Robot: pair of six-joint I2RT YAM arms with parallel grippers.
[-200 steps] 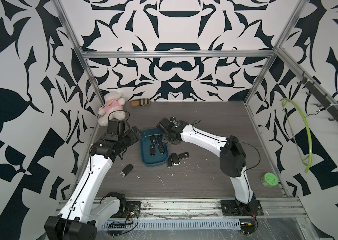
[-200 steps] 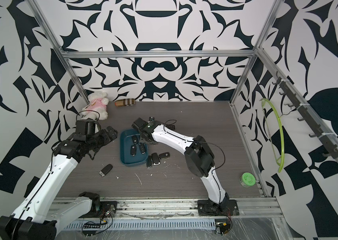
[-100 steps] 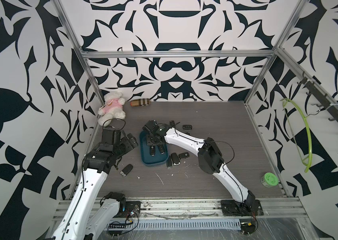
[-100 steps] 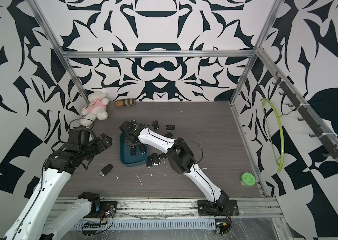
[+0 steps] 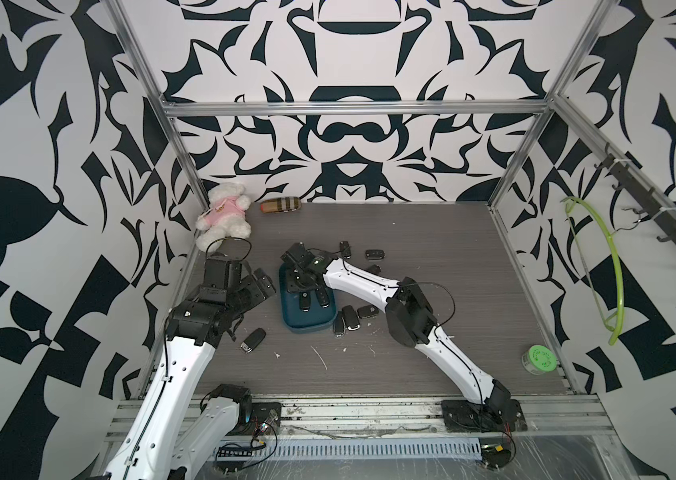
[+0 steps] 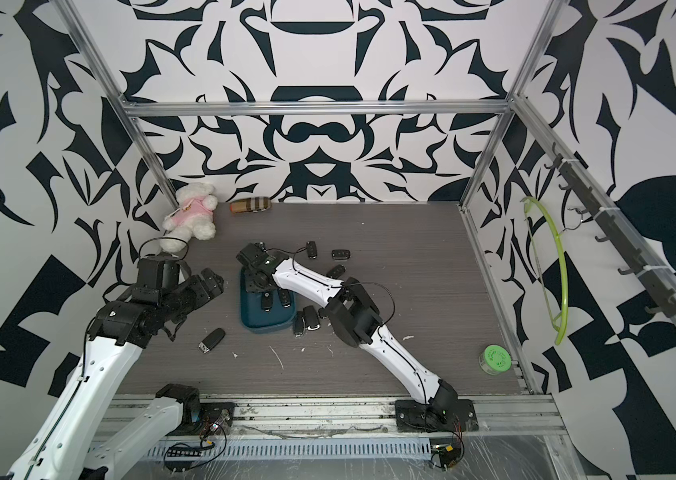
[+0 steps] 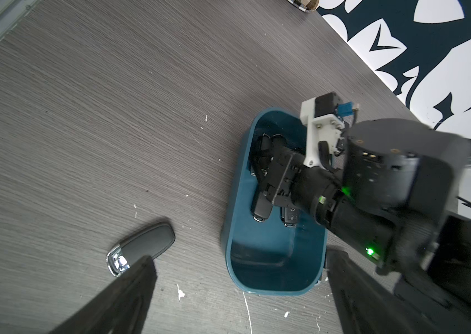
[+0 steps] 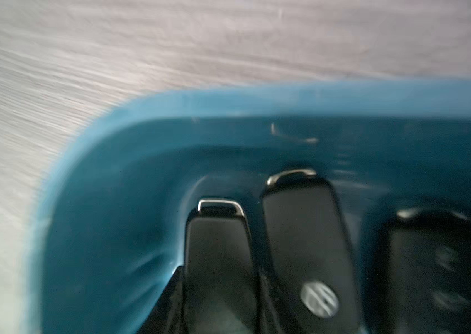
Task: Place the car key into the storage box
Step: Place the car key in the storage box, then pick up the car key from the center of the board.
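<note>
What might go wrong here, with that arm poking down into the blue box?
1. The right gripper seems shut on a car key, right beside other keys lying in the storage box; letting go may knock or stack them.
2. It looks low inside the box's walls, so pulling away sideways might drag the box.
3. The open left gripper hovers close by; the arms might bump.

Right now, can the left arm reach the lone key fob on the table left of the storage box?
Probably yes. The left gripper is open, hovering near the fob with bare table between. The right gripper, shut on a car key, is inside the storage box, off that path.
</note>
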